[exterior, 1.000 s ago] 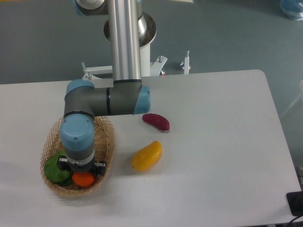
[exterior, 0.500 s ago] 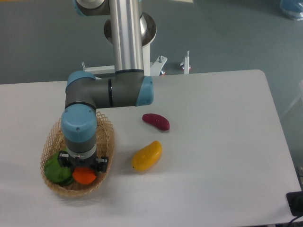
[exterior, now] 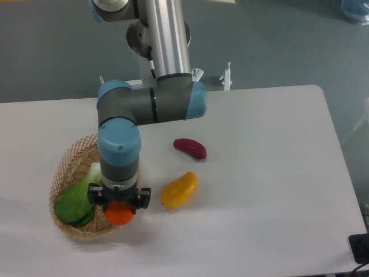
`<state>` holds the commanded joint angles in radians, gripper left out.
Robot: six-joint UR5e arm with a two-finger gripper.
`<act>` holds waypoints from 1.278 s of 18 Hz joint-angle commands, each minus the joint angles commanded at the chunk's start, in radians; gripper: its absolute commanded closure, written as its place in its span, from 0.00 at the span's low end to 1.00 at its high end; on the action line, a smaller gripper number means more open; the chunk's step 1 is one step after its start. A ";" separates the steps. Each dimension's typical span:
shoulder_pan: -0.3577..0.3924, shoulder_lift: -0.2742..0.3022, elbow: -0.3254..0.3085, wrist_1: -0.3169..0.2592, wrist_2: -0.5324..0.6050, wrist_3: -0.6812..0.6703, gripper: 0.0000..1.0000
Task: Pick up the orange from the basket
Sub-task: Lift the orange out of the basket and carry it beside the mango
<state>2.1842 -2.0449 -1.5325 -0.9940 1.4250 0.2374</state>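
While the gripper [exterior: 119,211] pinches the orange [exterior: 119,214] above the basket [exterior: 64,167] rim's right edge (mango [exterior: 179,190] nearby), the arm should lift straight, keeping its squeeze steady so nothing slips.

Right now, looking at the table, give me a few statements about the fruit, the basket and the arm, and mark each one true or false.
1. The orange sits directly under the gripper, over the basket's right edge. True.
2. The mango lies inside the basket. False: it lies on the table, to the right of the basket.
3. A green leafy vegetable is in the basket. True.
4. The dark red fruit touches the mango. False: there is bare table between them, and the red fruit lies farther back.
5. The fingers are plainly visible on both sides of the orange. False: the wrist hides them from this view.
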 joint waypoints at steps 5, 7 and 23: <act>0.103 0.028 0.002 0.011 0.045 0.104 0.34; 0.135 0.028 0.006 0.015 0.051 0.144 0.34; 0.330 0.029 0.026 0.021 0.111 0.678 0.33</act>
<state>2.5140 -2.0156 -1.5065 -0.9725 1.5355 0.9155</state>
